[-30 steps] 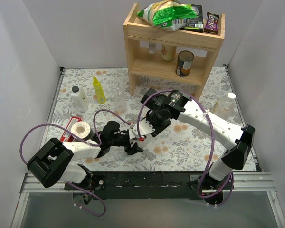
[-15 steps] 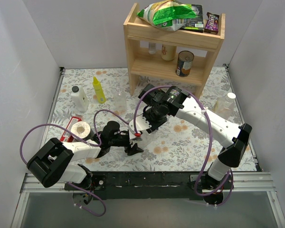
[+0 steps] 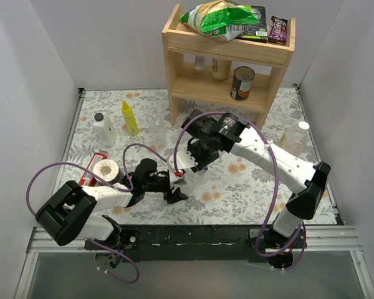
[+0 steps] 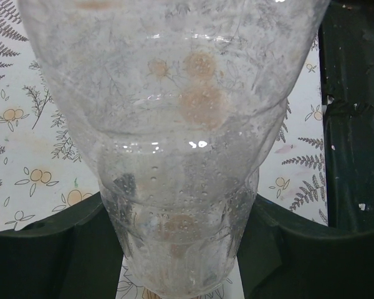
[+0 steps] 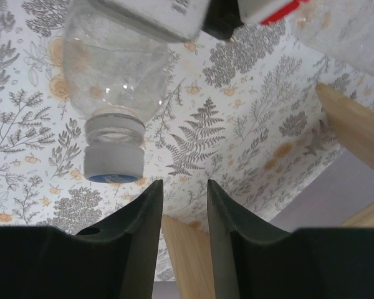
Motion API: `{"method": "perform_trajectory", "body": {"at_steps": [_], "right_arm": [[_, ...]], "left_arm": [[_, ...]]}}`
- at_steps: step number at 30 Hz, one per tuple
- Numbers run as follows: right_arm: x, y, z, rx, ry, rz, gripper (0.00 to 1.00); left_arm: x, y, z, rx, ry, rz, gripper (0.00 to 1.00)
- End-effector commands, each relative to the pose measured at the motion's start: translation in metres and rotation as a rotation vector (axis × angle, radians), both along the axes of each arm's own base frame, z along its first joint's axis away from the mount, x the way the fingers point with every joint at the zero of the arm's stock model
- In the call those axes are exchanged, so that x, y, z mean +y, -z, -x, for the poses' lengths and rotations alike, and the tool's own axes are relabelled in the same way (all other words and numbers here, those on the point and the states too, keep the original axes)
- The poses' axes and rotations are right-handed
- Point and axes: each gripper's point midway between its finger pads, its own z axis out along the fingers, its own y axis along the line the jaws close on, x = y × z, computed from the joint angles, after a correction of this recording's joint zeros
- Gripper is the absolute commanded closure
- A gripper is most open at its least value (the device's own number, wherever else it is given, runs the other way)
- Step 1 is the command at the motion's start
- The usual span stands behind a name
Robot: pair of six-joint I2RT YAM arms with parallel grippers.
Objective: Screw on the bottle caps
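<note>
left gripper [image 4: 184, 249] clamps the slim clear plastic bottle [image 4: 174, 143]; its small blue screw cap [image 5: 112, 163] sits ten o'clock off the right gripper [image 5: 184, 199] (fingers slightly parted, empty), neck probably running twelve-to-six.

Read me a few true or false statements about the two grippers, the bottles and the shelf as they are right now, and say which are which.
1. The left gripper grips a clear bottle. True.
2. The right gripper is shut tight. False: its fingers are apart with nothing between them.
3. The bottle in the right wrist view has a bare neck. False: a cap sits on it.
4. A tin can stands on the wooden shelf. True.
5. The yellow squeeze bottle lies on its side. False: it stands upright.
</note>
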Motion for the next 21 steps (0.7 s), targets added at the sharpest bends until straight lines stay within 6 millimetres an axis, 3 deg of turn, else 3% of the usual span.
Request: {"method": "perform_trajectory", "body": {"at_steps": [1, 4, 7, 11, 16, 21], "right_arm": [[-0.01, -0.011, -0.041, -0.119, 0.137, -0.009, 0.59], [-0.024, -0.019, -0.062, -0.099, 0.215, -0.043, 0.57], [-0.026, -0.033, -0.056, 0.039, 0.224, -0.139, 0.48], [-0.016, -0.042, -0.03, 0.222, 0.219, -0.302, 0.37], [-0.002, -0.049, -0.005, 0.383, 0.242, -0.38, 0.38], [0.003, -0.049, 0.002, 0.457, 0.268, -0.388, 0.4]], "left_arm": [[-0.004, -0.012, -0.004, -0.039, 0.013, 0.033, 1.0], [-0.005, -0.013, -0.003, -0.032, 0.013, 0.036, 1.0], [-0.005, -0.014, -0.004, -0.029, 0.006, 0.041, 1.0], [-0.006, -0.016, -0.006, -0.036, 0.003, 0.045, 1.0], [-0.006, -0.017, -0.008, -0.033, -0.001, 0.04, 1.0], [-0.006, -0.017, -0.01, -0.029, -0.006, 0.038, 1.0]]}}
